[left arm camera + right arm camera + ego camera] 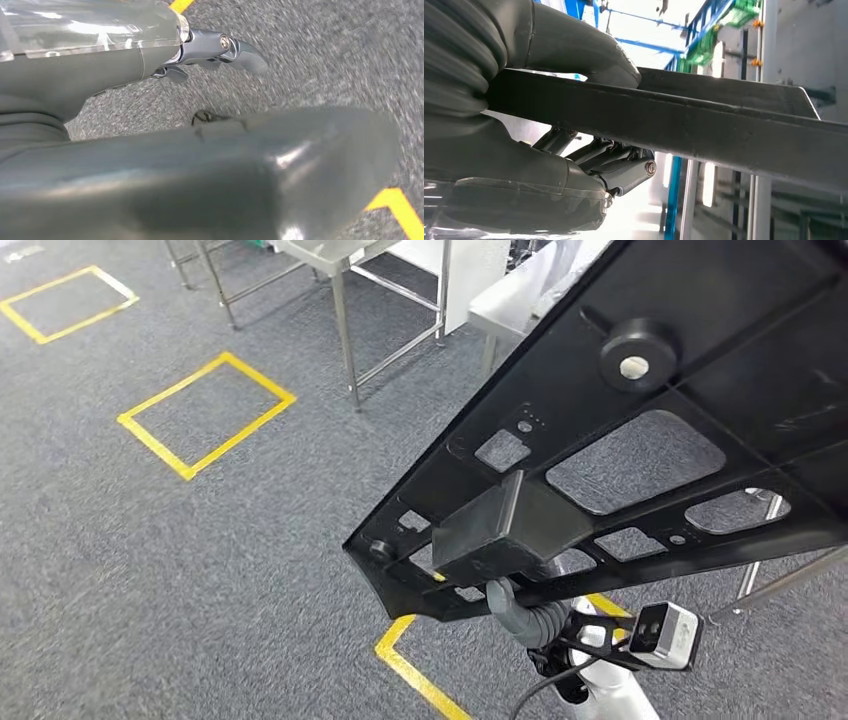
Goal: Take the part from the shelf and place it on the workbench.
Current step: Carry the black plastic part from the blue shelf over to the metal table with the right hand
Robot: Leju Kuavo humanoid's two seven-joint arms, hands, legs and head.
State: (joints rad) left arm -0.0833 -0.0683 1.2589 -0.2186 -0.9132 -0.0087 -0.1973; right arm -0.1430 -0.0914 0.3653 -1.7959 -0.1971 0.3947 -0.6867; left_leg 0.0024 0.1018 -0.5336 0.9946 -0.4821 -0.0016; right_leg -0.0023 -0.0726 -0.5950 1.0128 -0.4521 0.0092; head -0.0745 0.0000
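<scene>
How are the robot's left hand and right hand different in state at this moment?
1. The right hand grips the black part, thumb on one face and fingers on the other; the left hand holds nothing.
2. The right hand is raised, with the part tilted over the grey carpet; the left hand hangs above the carpet.
Both have a grey ribbed cover and dark fingers.

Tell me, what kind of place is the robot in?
Probably a factory or workshop. Yellow squares are taped on the grey carpet, steel tables stand nearby, and the right hand holds a big black plastic part.
</scene>
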